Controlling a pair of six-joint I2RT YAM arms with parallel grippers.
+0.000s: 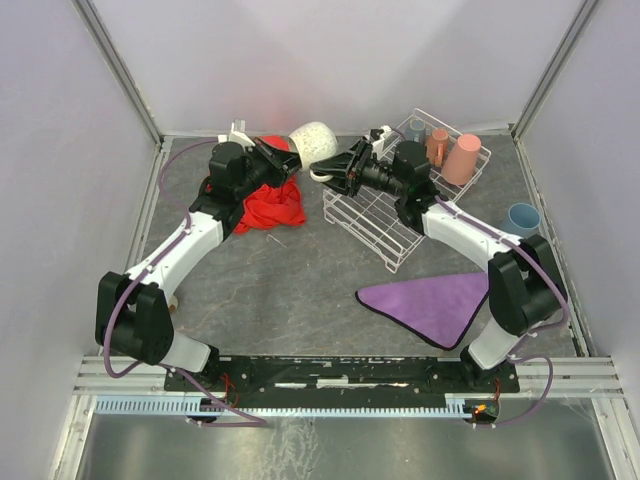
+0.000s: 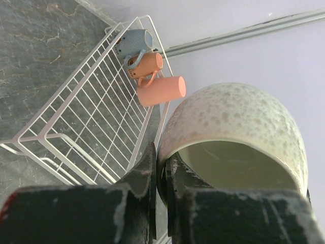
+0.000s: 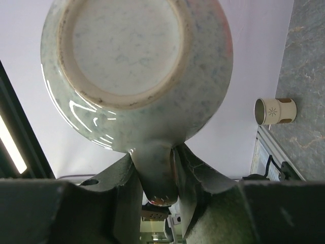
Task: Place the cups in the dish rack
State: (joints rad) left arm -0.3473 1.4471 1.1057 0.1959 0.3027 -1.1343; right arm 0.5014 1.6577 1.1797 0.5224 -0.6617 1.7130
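A cream speckled ceramic mug (image 2: pixel 238 122) is held above the grey stone-patterned bench (image 1: pixel 300 285), between the two hands. Its rim is clamped by the left hand (image 2: pixel 161 178), one finger inside the wall and one outside. Its handle (image 3: pixel 152 168) is gripped by the right hand (image 3: pixel 155 185), with the base turned towards that wrist. The white wire dish rack (image 1: pixel 375 225) is seen beneath the right hand and arm, a salmon-pink tumbler (image 1: pixel 462 158) standing upside down at its end behind that hand.

Crumpled red cloth (image 1: pixel 272 207) at back left of grey stone-look desk (image 1: pixel 290 285), flat purple cloth (image 1: pixel 437 303) near front right
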